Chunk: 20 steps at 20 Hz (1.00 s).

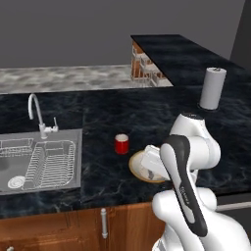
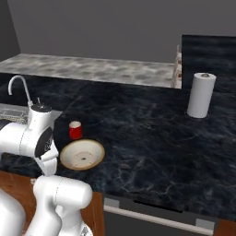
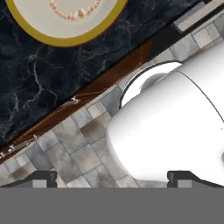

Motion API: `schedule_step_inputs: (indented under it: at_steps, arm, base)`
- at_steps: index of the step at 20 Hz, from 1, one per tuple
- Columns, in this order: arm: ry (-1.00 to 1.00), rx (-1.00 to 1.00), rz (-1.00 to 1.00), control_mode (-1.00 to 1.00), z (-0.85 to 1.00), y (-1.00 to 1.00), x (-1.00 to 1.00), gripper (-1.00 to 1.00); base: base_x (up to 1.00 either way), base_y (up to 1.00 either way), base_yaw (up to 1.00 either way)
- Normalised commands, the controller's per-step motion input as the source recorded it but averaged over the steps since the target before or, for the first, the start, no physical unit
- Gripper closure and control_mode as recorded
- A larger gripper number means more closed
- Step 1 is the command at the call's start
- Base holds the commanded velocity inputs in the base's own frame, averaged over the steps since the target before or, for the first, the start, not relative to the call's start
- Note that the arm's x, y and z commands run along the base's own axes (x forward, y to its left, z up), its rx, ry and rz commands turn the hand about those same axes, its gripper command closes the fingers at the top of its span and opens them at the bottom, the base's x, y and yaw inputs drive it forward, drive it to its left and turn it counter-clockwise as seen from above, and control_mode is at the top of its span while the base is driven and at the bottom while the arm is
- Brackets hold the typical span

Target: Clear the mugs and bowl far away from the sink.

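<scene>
While folded low at lower right of the left base view, gripper point(image 3: 111, 177) with fingertips set wide apart and holding nothing. Bowl point(image 2: 83, 154) at centre left on the counter point(image 2: 152, 133), near its front edge; red mug point(image 2: 75, 130) just behind, touching or apart undeterminable. Sink point(image 1: 39, 164) at far left. Risk: a low sweep knocking the bowl off the edge, or tipping the mug toward the sink.
</scene>
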Motion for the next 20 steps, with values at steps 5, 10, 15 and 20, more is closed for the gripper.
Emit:
schedule_step_inputs:
  at_steps: [5, 10, 15, 20]
  arm:
    - [0.00, 0.00, 0.00, 1.00, 0.00, 0.00, 0.00, -1.00]
    - [0.00, 0.00, 0.00, 1.00, 0.00, 0.00, 0.00, -1.00]
    - [0.00, 0.00, 0.00, 1.00, 0.00, 0.00, 0.00, -1.00]
    - [0.00, 0.00, 0.00, 1.00, 0.00, 0.00, 0.00, -1.00]
  base:
    - [0.48, -0.18, -0.01]
    - [0.15, -0.01, 0.00]
    - [0.00, 0.00, 0.00]
    - [0.00, 0.00, 0.00]
